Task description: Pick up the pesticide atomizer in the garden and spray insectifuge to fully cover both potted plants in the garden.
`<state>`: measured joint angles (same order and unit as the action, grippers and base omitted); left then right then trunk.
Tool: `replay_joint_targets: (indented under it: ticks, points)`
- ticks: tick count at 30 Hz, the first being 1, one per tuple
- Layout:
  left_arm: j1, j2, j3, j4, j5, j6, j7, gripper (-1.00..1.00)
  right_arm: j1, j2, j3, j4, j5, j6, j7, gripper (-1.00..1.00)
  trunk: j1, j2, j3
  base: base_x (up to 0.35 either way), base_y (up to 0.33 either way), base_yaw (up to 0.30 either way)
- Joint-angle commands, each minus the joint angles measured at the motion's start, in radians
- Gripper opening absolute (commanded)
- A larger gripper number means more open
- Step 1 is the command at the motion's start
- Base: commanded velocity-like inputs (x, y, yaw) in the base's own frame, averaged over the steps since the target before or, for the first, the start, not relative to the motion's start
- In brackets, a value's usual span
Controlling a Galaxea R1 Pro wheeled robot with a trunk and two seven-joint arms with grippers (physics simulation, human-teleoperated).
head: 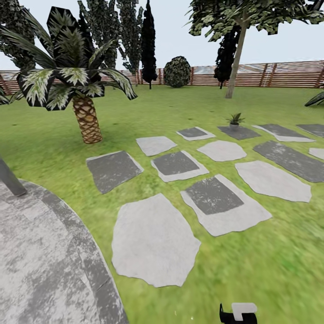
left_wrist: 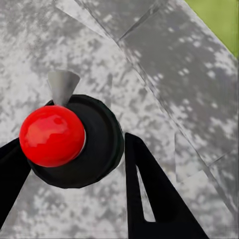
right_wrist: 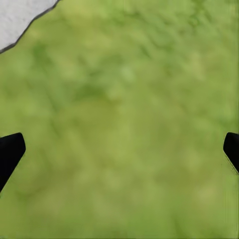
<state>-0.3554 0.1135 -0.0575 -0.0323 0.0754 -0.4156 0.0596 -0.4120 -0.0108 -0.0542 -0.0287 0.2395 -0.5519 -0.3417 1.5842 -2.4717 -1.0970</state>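
- Outdoors, the robot looks over the garden's lawn (head: 279, 252), in transit by the look of it; the step in hand appears to be carrying the pesticide atomizer toward a potted plant, not yet a spraying job.
- One potted plant (head: 234, 119) stands well to the right of the palm tree (head: 76, 85) and a little farther back, on a dark stepping stone (head: 239, 132).
- The left pincer (left_wrist: 74, 142) hangs with its black fingers apart over the paved patio (head: 40, 265), which curves in front of the palm on the near side. A glossy red ball (left_wrist: 52, 135) on a black disc (left_wrist: 102, 144) lies between them in the left wrist view: the atomizer, held in their grip.
- The right pincer (right_wrist: 119, 149) is spread wide above bare grass, holding nothing.
- A black-and-white part (head: 238, 312) at the head view's lower edge, far right of the palm and nearer, is too cropped to name.
- Done well, the next move would keep both arms tucked, roll over the flat stones rather than past the plant's leaves, and keep hold of the small bottle until the potted plant is within reach.
- Surfaces: mottled grey paving, matt and hard; slabs alternately pale and charcoal, irregular in outline; soft, blurred turf; the palm's scaly tan trunk and spiky, pale-streaked fronds.
- Behind the palm, a brown slatted fence (head: 279, 74) closes the lawn.
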Motion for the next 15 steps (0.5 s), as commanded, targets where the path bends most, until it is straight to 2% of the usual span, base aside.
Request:
replay_joint_targets:
  ticks: [1, 15]
  points:
    - [0.0, 0.0, -0.007, 0.001, 0.008, -0.003, 0.002, -1.0, -0.001, 0.0, -0.006, 0.001, 0.01, -0.002, -0.005, 1.0, 0.0, 0.0, -0.001, 0.339, 0.0, -0.013]
    - [0.0, 0.0, -0.007, 0.001, 0.008, -0.003, 0.002, -1.0, 0.0, 0.0, -0.006, 0.001, 0.01, -0.002, -0.005, 1.0, 0.0, 0.0, -0.001, 0.339, 0.0, -0.001]
